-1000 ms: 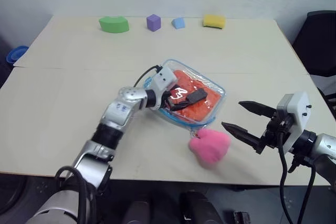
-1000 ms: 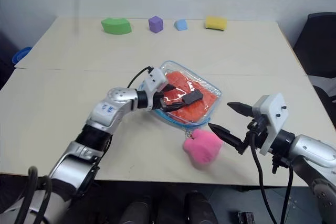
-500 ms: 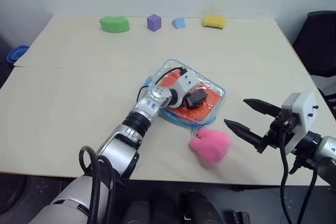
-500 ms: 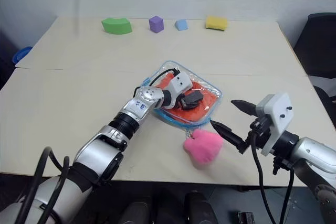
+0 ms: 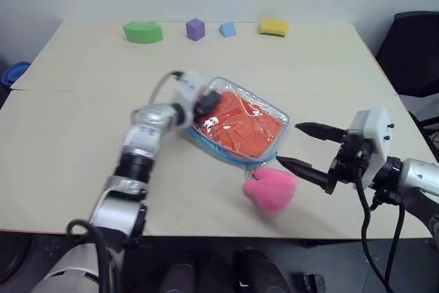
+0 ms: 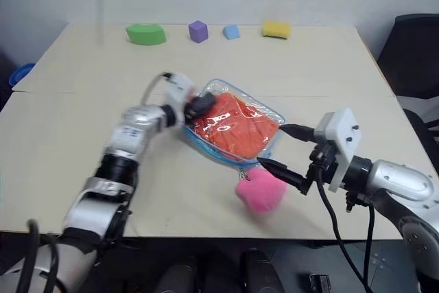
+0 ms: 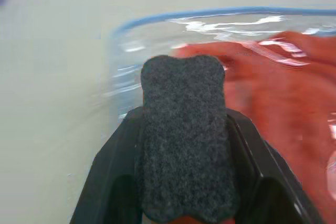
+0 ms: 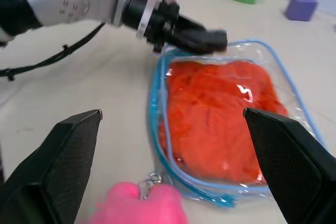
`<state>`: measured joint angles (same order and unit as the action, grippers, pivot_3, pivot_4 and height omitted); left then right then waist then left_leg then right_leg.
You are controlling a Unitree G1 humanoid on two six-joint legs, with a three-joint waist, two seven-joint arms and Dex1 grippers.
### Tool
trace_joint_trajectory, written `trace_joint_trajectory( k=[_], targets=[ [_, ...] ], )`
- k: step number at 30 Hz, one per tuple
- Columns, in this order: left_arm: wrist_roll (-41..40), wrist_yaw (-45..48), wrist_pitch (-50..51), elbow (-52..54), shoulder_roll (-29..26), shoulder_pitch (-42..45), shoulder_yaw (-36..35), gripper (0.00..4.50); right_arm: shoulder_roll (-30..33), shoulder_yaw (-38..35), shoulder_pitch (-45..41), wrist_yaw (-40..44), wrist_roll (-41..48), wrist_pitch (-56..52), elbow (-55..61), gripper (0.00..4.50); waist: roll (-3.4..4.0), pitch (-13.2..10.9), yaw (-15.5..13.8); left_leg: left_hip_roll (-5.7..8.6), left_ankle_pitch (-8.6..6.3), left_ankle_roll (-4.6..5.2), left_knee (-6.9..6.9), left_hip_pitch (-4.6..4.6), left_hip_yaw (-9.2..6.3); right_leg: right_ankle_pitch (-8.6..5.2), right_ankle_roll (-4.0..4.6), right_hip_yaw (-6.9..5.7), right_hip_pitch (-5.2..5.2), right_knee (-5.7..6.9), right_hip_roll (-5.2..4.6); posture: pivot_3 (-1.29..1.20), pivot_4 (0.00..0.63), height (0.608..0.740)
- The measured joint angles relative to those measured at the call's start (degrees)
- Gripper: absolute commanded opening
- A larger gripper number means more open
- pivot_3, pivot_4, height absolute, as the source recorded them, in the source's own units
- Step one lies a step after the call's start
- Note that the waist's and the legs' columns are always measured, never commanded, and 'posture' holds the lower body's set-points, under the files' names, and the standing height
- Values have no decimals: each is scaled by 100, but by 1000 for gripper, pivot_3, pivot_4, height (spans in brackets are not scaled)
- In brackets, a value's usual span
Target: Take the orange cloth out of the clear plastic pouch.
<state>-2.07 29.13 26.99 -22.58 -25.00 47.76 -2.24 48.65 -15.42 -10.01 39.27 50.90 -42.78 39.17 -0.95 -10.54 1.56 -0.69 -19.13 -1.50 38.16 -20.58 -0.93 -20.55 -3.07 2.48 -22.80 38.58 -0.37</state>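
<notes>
Where the two light panels meet in a faint seam, the counter point(image 5: 82, 128) carries every item listed below.

Clear plastic pouch point(image 5: 282, 116): flat, rounded corners, light-blue zipper trim, lying near the middle of the counter, tilted so one long edge faces the near left.

Orange cloth point(image 5: 240, 125): bunched and folded, inside the pouch and taking up most of it (glare on the plastic crosses its top).

Left gripper point(image 5: 204, 104): at the pouch's far left edge, pointing into it. Its black jaws are blurred in the head views; the left wrist view shows a dark felt piece clamped between the jaws, over the pouch's blue rim with orange cloth just beyond.

Right gripper point(image 5: 302, 147): hovering at the near right of the pouch, jaws wide apart, holding nothing; one black finger points at the pouch's right corner, the other reaches just above the pompom.

Pink pompom point(image 5: 269, 188): fluffy, on the counter just in front of the pouch's near corner, joined to it by a small metal clasp point(image 8: 149, 180).

Green block point(image 5: 143, 31), yellow block point(image 5: 273, 27), purple cube point(image 5: 195, 29), small blue block point(image 5: 227, 29): in a row along the far edge, well apart from the pouch.
</notes>
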Motion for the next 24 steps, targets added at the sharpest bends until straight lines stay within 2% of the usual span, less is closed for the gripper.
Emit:
trace_joint_trajectory(
  k=[3, 6, 10, 14, 19, 24],
  targets=[
    [-17, -336, 253, 151, -872, -502, -801, 1649, -2, 414, -329, 264, -51, 22, -247, 4500, -3, -2, -2, 0, -1, 1, 0, -2, -3, 0, 0, -6, -1, -5, -8, 0, 150, 740],
    [-14, -597, 284, 83, -1465, -1097, -1367, 1649, -64, 769, -593, 500, -157, 53, -411, 4500, -5, -2, -12, 3, -4, 6, 2, -6, -5, 0, 0, -9, -1, -15, -16, 0, 150, 740],
    [-96, -797, 299, -53, -1654, -1962, -1920, 1649, -200, 1131, -910, 776, -352, 177, -705, 4500, -9, 0, -117, 9, -13, 23, 10, -19, -11, 0, 0, -21, -1, -27, -29, 0, 150, 740],
    [-270, -982, 335, 234, -1530, -2474, -2165, 2848, -268, 1344, -1124, 1024, -537, 287, -987, 4500, -31, 12, -220, 6, -14, 25, 40, -74, -25, 0, 0, -48, -33, -23, -39, 0, 150, 740],
    [-467, -1209, 582, 901, -1404, -2965, -2438, 4348, -270, 1395, -1192, 1263, -689, 300, -1169, 4500, -32, 13, -185, 6, -22, 38, 37, -73, -17, 0, 0, -44, -39, -16, -40, 0, 150, 740],
    [-962, -730, 1260, 1352, -1645, -3067, -2577, 4452, -269, 1390, -1186, 1329, -780, 302, -1234, 4500, -38, 9, -144, 5, -24, 43, 38, -74, -18, 0, 1, -44, -47, -1, -37, 0, 150, 740]
  ],
)
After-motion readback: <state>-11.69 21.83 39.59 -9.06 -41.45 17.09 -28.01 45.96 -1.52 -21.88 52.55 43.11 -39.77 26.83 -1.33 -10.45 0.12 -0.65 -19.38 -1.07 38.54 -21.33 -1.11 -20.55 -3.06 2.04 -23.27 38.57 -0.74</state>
